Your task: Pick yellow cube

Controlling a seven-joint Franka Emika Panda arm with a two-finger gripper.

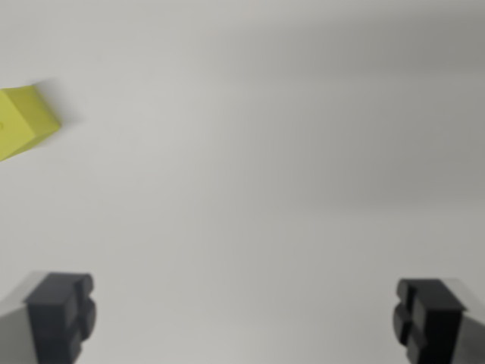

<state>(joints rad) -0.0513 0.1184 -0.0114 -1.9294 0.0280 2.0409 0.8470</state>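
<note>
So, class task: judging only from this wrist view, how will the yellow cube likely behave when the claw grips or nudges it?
The yellow cube shows flat faces and crisp edges, so it will probably slide, not roll. It looks solid and stiff, so squeezing should hardly deform it. The open claw has nothing between its fingers.

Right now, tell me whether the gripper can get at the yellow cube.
Probably yes: the gripper is open, and nothing lies between it and the yellow cube, which sits off at the wrist view's left edge.
</note>
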